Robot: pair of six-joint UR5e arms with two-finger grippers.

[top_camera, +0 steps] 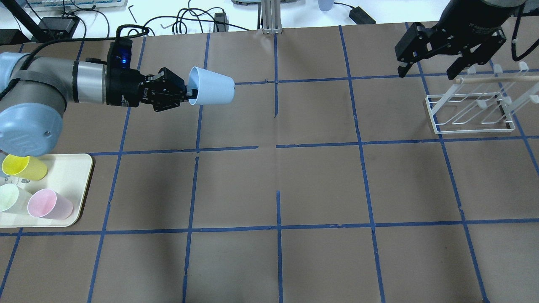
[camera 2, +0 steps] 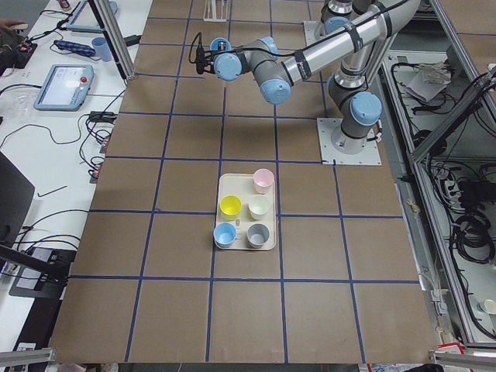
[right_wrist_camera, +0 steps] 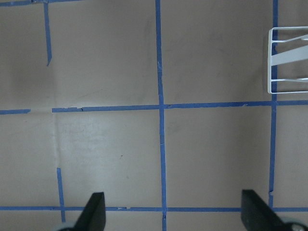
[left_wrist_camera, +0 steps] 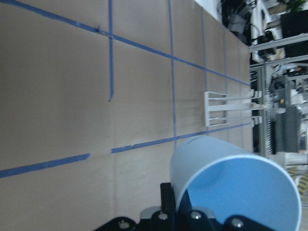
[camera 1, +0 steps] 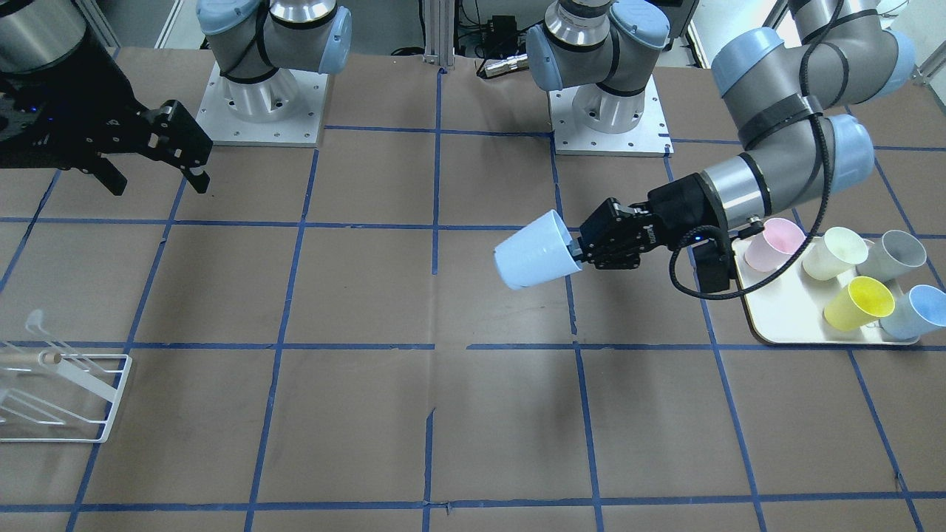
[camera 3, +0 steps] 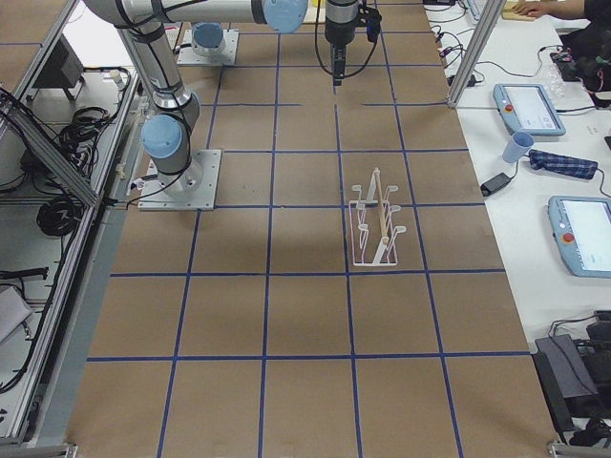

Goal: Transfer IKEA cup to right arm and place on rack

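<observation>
1. Starting at the table's end on the robot's left, we are seeing the cream tray [camera 1: 783, 325] carrying a pink cup [camera 1: 774, 245], a cream cup [camera 1: 835, 253], a grey cup [camera 1: 894, 255], a yellow cup [camera 1: 868, 301] and a second blue cup [camera 1: 916, 310].
2. Further along, the left gripper [top_camera: 191, 96] is pinching the IKEA cup [top_camera: 212, 91] by its rim wall.
3. We are looking at a pale blue plastic tumbler, tapered and without a handle, deeper blue inside. It is lying sideways in the air above the table [top_camera: 269, 189], with its mouth toward the wrist and its narrow base toward the table's middle.
4. Beyond it and well apart, the right gripper [top_camera: 426, 71] is hanging with its fingers spread, gripping nothing.
5. Farthest along, the rack [top_camera: 433, 113] is standing on the table, white wire with slanted pegs.
</observation>
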